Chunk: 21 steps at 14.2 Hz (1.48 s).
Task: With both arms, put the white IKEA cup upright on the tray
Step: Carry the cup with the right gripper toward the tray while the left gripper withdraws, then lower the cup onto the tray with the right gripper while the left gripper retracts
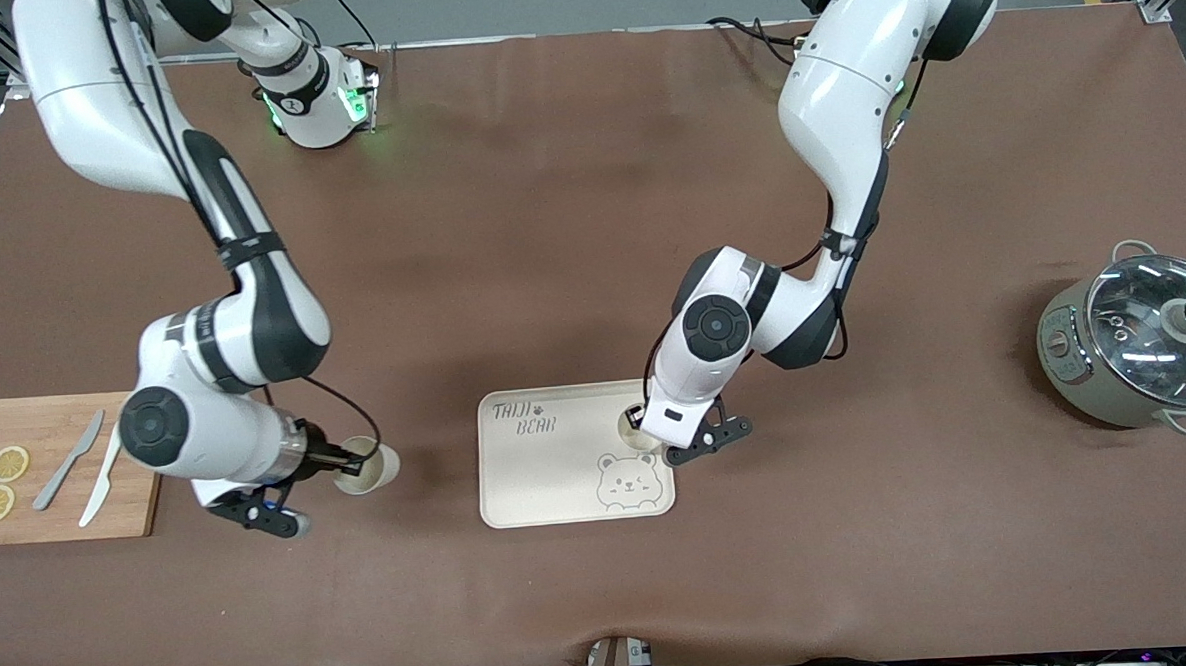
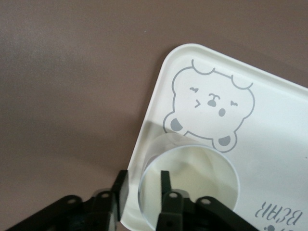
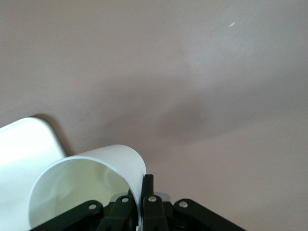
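Note:
The cream tray (image 1: pixel 549 475) with "TAIJI BEAR" lettering lies in the middle of the table. A white cup (image 1: pixel 635 427) stands upright on the tray's corner toward the left arm's end. My left gripper (image 1: pixel 647 429) is over it. In the left wrist view the left gripper (image 2: pixel 143 180) is open, with its fingers (image 2: pixel 165 185) astride the wall of this cup (image 2: pixel 202 168), one inside and one outside. My right gripper (image 1: pixel 348 464) is shut on the rim of a second white cup (image 1: pixel 377 466), which is tilted on its side between the cutting board and the tray. The right wrist view shows the right gripper (image 3: pixel 139 185) pinching that cup's (image 3: pixel 82 183) wall.
A wooden cutting board (image 1: pixel 60 496) with two lemon slices (image 1: pixel 8 464) and two knives (image 1: pixel 70 459) lies at the right arm's end. A grey pot with a glass lid (image 1: pixel 1139 344) stands at the left arm's end. The tray's corner (image 3: pixel 24 159) shows beside the held cup.

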Tool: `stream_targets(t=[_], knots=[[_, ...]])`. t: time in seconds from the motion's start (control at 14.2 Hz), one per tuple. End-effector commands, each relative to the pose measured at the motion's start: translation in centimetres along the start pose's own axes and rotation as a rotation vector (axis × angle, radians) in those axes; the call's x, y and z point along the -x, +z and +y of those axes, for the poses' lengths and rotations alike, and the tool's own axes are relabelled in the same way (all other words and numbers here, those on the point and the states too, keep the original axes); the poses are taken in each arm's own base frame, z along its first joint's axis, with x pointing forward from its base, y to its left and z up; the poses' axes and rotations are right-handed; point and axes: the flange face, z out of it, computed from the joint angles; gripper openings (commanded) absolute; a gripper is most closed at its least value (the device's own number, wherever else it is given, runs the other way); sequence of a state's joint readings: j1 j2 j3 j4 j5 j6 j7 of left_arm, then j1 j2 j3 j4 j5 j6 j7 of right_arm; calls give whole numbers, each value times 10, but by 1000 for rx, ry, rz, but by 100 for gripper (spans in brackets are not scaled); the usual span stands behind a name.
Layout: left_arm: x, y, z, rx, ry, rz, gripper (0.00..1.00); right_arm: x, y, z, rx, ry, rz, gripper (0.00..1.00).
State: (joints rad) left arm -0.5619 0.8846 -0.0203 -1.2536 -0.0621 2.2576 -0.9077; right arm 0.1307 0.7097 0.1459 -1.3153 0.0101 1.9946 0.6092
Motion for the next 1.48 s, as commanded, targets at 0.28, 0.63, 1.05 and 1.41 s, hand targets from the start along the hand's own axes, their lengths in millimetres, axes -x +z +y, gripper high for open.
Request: stream_targets(t=[0.28, 0.63, 1.05, 1.41], knots=[[-14, -45, 3, 42, -19, 48, 88, 50, -4, -88, -50, 154, 62, 0], [-39, -97, -9, 59, -47, 104, 100, 65, 23, -112, -63, 147, 85, 0], [-74, -165, -50, 34, -83, 91, 100, 78, 66, -125, -34, 114, 77, 0], [-99, -220, -97, -13, -39, 56, 100, 86, 93, -135, -40, 95, 80, 0]])
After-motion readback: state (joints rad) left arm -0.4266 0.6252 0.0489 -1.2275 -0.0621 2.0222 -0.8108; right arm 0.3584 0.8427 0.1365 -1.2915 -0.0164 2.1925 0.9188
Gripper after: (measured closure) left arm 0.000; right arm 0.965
